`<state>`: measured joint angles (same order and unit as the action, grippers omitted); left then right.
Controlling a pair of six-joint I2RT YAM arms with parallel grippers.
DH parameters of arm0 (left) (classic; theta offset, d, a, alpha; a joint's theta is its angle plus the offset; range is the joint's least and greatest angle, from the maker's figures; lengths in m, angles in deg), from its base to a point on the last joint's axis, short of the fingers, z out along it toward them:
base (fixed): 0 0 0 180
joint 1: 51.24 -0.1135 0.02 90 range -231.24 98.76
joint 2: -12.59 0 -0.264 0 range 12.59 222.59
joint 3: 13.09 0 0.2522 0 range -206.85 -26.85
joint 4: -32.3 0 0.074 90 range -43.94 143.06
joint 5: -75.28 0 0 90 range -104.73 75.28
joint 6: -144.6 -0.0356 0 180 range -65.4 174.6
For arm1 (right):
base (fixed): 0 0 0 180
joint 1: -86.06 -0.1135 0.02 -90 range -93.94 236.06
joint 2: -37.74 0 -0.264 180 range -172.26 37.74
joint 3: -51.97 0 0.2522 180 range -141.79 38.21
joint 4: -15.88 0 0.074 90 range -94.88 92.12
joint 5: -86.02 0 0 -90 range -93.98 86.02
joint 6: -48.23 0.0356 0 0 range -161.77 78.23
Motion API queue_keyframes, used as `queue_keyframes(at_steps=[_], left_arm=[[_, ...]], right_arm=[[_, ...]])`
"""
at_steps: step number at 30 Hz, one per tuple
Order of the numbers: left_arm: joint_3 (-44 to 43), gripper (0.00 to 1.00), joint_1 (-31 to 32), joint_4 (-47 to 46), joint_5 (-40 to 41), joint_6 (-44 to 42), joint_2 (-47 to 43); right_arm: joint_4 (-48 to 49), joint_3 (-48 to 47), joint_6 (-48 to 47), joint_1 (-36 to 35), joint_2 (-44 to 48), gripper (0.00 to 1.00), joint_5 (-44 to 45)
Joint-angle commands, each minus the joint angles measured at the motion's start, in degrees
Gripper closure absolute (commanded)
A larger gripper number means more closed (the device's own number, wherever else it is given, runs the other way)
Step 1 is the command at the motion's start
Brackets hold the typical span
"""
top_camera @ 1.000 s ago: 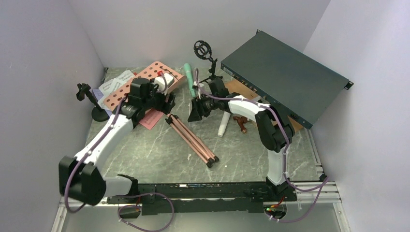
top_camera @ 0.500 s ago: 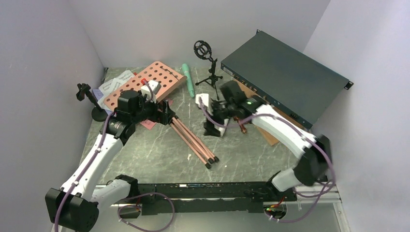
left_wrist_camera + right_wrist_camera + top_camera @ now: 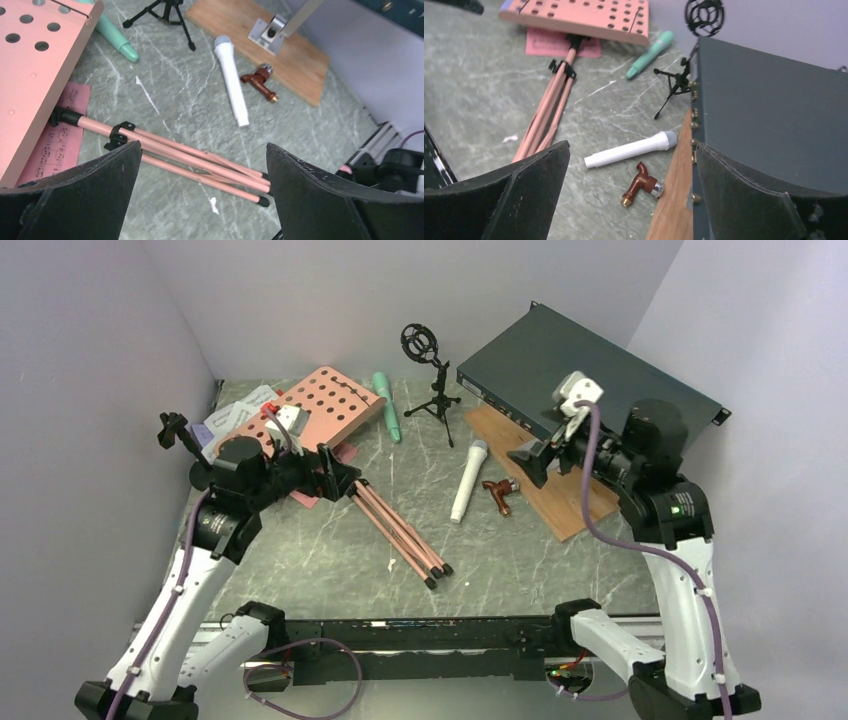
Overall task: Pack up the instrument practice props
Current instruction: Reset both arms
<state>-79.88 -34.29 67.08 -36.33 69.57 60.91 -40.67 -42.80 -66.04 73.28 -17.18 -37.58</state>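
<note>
Left jaws gape wide and empty over the pink tripod's (image 3: 395, 527) folded legs. Bare counter (image 3: 320, 550) lies nearer the bases. The white microphone (image 3: 468, 481) lies mid-counter, and the right jaws, wide and empty, hover over the wooden board's (image 3: 565, 505) edge.

Pink perforated music tripod (image 3: 322, 408); mint-green microphone (image 3: 388, 408); white microphone (image 3: 467, 482); dark green box (image 3: 600, 405); brown board (image 3: 570, 505); marbled grey table (image 3: 330, 550).

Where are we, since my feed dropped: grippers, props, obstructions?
Left gripper open over pink tripod. Right gripper open, empty, raised by wooden board. White microphone, green microphone loose on table. Small brown fitting beside white microphone.
</note>
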Motion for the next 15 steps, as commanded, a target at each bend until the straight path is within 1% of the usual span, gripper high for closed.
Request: queue_keyframes(at_steps=[1, 4, 5, 7, 10, 13, 15], left_arm=[[-6.46, 0.01, -0.25, 2.75, -0.30, 6.35, -2.64], [-10.73, 0.01, -0.25, 7.48, 1.35, 6.68, -3.47], [-11.89, 0.01, -0.25, 8.64, 1.79, 6.93, -3.82], [-13.63, 0.01, -0.25, 10.18, 2.48, 7.72, -5.03], [-15.17, 0.01, -0.26, 11.08, 3.48, 8.79, -7.13], [-16.95, 0.00, -0.25, 12.45, 4.62, 8.42, -8.51], [-18.08, 0.01, -0.29, 13.49, 4.90, 7.66, -8.72]], right_arm=[[1.71, -3.39, 8.04, 5.48, 1.05, 0.00, -5.90], [1.56, -4.37, 9.40, 7.40, 1.69, 0.00, -9.36], [2.86, -4.04, 12.79, 7.80, 2.04, 0.00, -9.37], [6.25, -2.63, 20.62, 8.34, 2.96, 0.00, -6.54], [8.07, -2.33, 26.58, 9.07, 3.93, 0.00, -3.01], [8.00, -3.62, 28.84, 9.47, 4.50, 0.00, -0.21], [7.13, -4.92, 27.41, 9.64, 4.58, 0.00, 0.54]])
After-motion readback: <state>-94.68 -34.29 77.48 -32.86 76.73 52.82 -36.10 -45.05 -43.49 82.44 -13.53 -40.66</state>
